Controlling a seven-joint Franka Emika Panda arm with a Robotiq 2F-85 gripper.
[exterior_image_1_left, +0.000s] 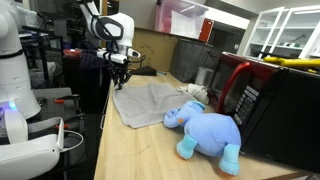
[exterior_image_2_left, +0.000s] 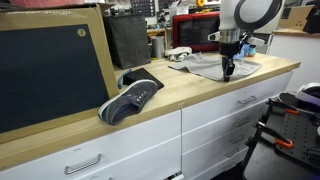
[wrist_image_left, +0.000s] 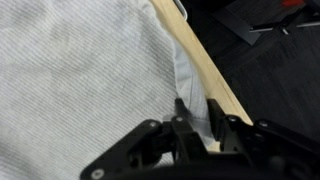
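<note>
Wrist view: counter (wrist_image_left: 205, 75) edge shows as a pale strip from top centre to lower right.
Cloth: grey ribbed cloth (wrist_image_left: 80, 70) fills the left of the frame, lying flat on the counter, its hem along that strip.
Fingers: fingers (wrist_image_left: 216, 118) at bottom centre straddle a raised hem fold, drawn close; whether they truly pinch it cannot be told.
</note>
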